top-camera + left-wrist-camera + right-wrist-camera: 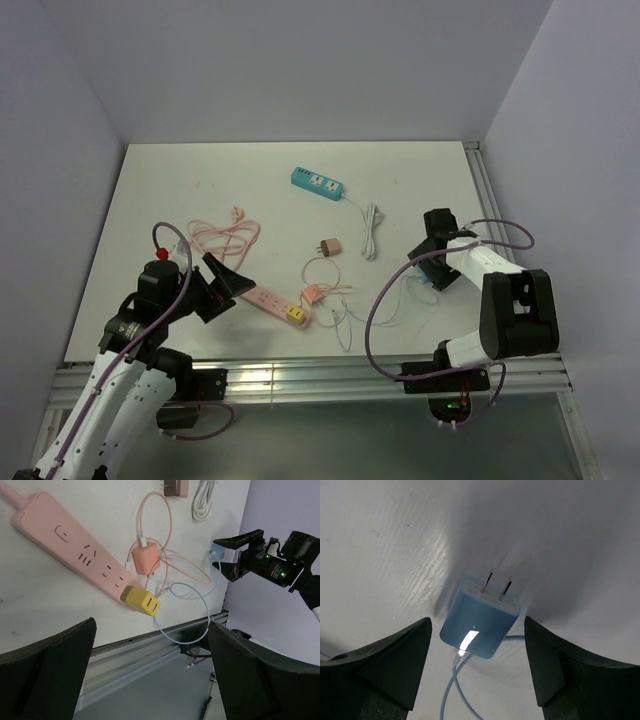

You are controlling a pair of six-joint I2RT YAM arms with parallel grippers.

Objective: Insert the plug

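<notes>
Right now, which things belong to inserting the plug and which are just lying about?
Likely in the job: blue charger, right tool open either side of it; pink power strip, left tool open near it.
Just lying about: teal power strip, white cable, brown adapter, pink charger, yellow adapter at the strip's end.

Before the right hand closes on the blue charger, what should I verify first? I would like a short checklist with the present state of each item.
1. Right hand open, straddling the light blue plastic charger plug: ok.
2. The plug's two metal prongs straight and uncovered: ok.
3. Light blue cable free to follow: cannot tell; it crosses the pink cable.
4. Free socket on the long pink power strip: ok; only the yellow adapter occupies its end.
5. Left hand steadying the strip: not ok; open, apart from it.
</notes>
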